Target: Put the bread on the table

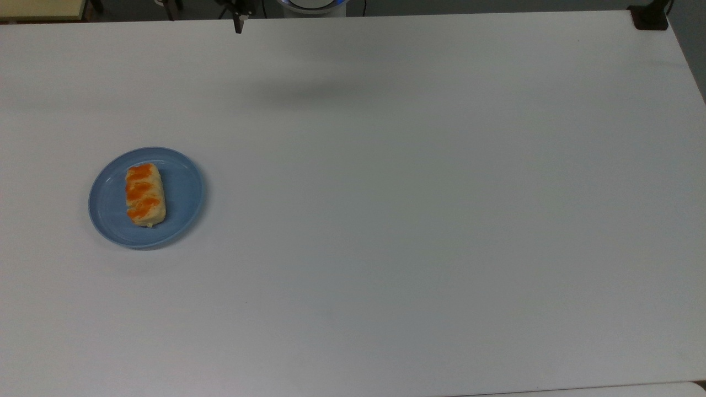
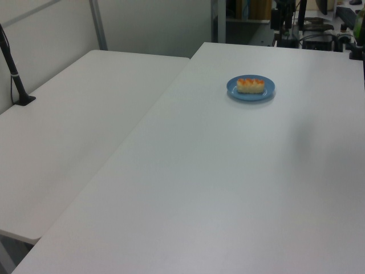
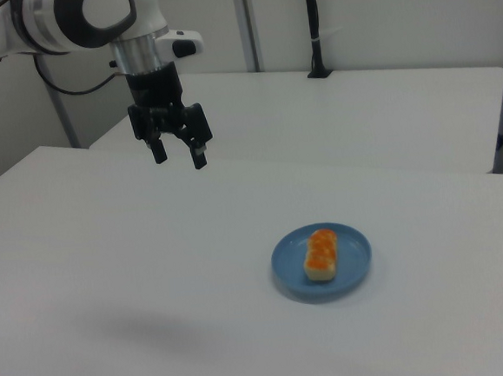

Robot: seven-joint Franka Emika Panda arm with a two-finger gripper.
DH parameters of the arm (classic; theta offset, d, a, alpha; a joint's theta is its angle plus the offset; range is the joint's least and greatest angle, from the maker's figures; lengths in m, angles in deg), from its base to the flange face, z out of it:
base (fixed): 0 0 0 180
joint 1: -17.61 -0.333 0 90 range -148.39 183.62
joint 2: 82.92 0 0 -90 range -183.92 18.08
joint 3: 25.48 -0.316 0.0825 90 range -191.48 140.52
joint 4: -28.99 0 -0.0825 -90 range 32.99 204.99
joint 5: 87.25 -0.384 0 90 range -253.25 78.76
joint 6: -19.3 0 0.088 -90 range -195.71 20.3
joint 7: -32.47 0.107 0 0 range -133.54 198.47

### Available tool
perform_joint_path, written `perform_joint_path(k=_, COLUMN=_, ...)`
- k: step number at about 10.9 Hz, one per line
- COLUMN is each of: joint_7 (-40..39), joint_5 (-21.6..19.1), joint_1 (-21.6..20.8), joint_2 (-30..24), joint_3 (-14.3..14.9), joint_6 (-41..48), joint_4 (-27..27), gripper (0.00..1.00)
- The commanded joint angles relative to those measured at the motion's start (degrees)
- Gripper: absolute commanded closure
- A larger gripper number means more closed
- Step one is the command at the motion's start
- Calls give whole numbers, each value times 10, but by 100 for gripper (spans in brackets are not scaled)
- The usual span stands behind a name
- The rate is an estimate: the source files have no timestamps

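Basically nothing done yet: we've got the bread (image 1: pixel 144 194) sitting lengthwise on the blue plate (image 1: pixel 185 193), which rests on the white table (image 1: pixel 419 209). Untouched as far as we can see.

Gripper (image 3: pixel 178 154) hangs in the air well above the tabletop, fingers spread, nothing between them. In the right view it's up and to the right view's left of the plate, well apart from it. In the top view one fingertip pokes in at the table's far edge, again far from the bread.

Left for us: approach, descend over the bun, pinch across its short side, lift, set it on bare table beside the plate.
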Motion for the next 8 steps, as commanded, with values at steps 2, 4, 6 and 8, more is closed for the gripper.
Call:
perform_joint_path(k=2, joint_7=-20, joint_5=-13, joint_1=-3, joint_2=0, joint_3=5, joint_6=-3, joint_4=-1, gripper=0)
perform_joint_path(k=4, joint_7=-98, joint_5=-15, joint_1=4, joint_2=19, joint_3=8, joint_6=-8, joint_4=-1, gripper=0)
perform_joint_path(k=6, joint_7=-143, joint_5=-18, joint_1=18, joint_2=70, joint_3=32, joint_6=-84, joint_4=-2, gripper=0)
perform_joint_path(k=8, joint_7=-168, joint_5=-20, joint_1=42, joint_2=129, joint_3=44, joint_6=-143, joint_4=-8, gripper=0)
